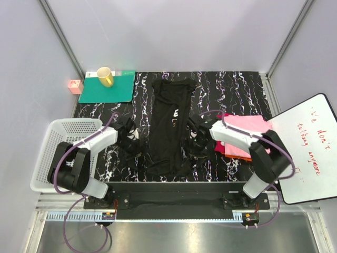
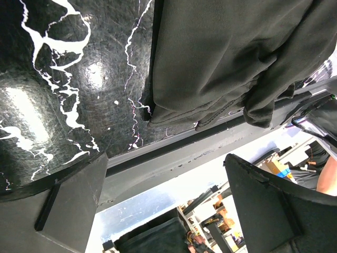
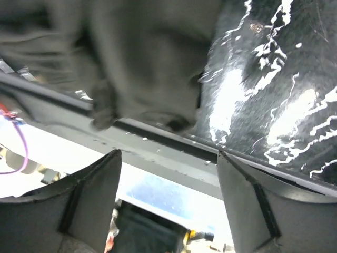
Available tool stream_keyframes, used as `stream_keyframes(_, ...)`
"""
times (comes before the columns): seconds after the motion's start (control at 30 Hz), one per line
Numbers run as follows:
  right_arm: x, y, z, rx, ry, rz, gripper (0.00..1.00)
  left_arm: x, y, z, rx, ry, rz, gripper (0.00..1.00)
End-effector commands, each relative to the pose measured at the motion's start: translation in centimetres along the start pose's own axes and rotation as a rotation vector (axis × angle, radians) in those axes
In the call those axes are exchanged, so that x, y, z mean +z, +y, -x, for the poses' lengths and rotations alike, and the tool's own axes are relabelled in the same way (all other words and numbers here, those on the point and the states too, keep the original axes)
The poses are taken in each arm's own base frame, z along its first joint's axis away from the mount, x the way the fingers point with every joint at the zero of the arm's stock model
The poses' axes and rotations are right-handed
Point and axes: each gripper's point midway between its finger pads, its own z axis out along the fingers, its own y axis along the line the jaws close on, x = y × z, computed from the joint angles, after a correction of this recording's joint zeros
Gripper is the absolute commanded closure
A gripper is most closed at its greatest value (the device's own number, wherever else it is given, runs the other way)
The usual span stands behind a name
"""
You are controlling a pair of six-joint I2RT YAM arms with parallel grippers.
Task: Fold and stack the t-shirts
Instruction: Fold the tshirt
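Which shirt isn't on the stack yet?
The black t-shirt, lying as a long narrow strip down the middle of the table. The others sit folded in a pile to its right, pink on top.

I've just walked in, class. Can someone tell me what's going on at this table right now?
Two robot arms are folding t-shirts. The black t-shirt lies mid-table, already folded into a long narrow strip. The left gripper and right gripper sit either side of its near end, fingers open, holding nothing. A folded pile of pink, red and orange shirts lies to the right, partly under the right arm.
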Motion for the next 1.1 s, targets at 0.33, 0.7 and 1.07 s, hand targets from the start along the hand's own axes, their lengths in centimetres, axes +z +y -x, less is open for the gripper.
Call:
stream_keyframes(0.33, -4.5, 1.6, 0.0, 0.116, -0.376, 0.288, 0.13, 2.1, 0.0, -0.3, -0.034, -0.005, -0.096, 0.01)
stream_keyframes(0.7, 0.4, 0.4, 0.0, 0.219, -0.312, 0.324, 0.22, 3.7, 1.1, 0.6, -0.085, -0.029, -0.066, 0.02)
stream_keyframes(1.07, 2.7, 0.9, 0.8, 0.214, -0.225, 0.312, 0.25, 5.2, 2.2, 1.0, -0.104, -0.002, -0.028, 0.17)
